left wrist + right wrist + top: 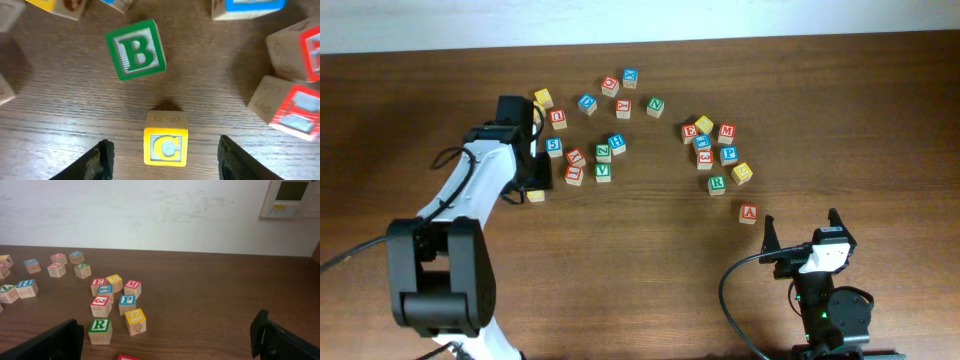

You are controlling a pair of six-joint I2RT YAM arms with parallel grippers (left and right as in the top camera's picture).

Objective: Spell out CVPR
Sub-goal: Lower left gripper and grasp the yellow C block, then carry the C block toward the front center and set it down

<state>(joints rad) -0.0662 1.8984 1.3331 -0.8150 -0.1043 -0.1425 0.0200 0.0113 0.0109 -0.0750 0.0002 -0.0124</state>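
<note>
A yellow C block (166, 145) stands on the table between the open fingers of my left gripper (165, 152), untouched; it also shows in the overhead view (536, 196) under that gripper (536, 183). A green V block (603, 172) lies farther to the right of it. A blue P block (729, 155) and a green R block (717, 184) lie in the right cluster, also in the right wrist view: P (127, 300), R (100, 326). My right gripper (801, 222) is open and empty near the front edge.
A green B block (136, 50) lies just beyond the C, with red blocks (295, 107) to its right. Several other letter blocks are scattered across the table's far half. A red A block (748, 212) and a yellow Z block (135, 316) lie near my right gripper.
</note>
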